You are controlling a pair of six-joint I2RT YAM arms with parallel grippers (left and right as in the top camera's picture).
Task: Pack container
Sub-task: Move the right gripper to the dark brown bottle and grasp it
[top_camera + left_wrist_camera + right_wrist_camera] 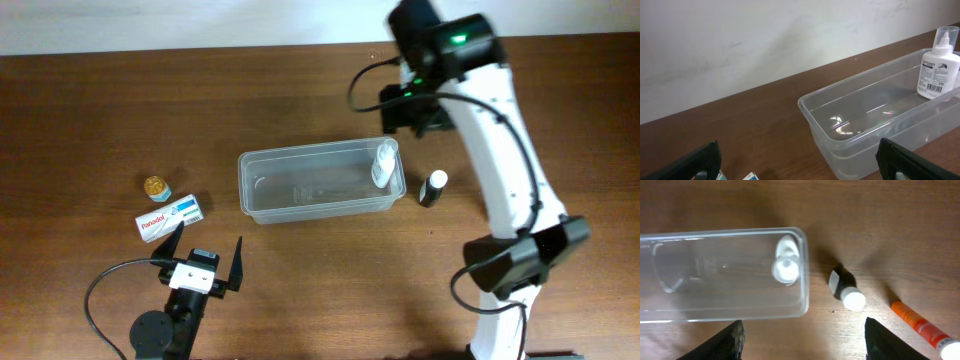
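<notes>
Parking the left end effector (208,245) raised at 6 o'clock, fingers spread wide, gripping nothing. Leaving the box (168,217) and jar (156,187) loose on the worktop (100,120) at 9 o'clock, apparently not yet packed. Sitting the container (320,150) at centre, within both arms' reach, with a white bottle (383,165) upright at its 3 o'clock end. Standing a black bottle (432,188) just outside that end. Hovering the right end effector (805,337) at 1 o'clock, fingers wide apart, clamping nothing, probably lining up on the black bottle.

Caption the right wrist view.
Open right claw looking down on a clear plastic rectangular tub holding a white squeeze bottle, beside a black white-capped bottle and an orange tube.
</notes>
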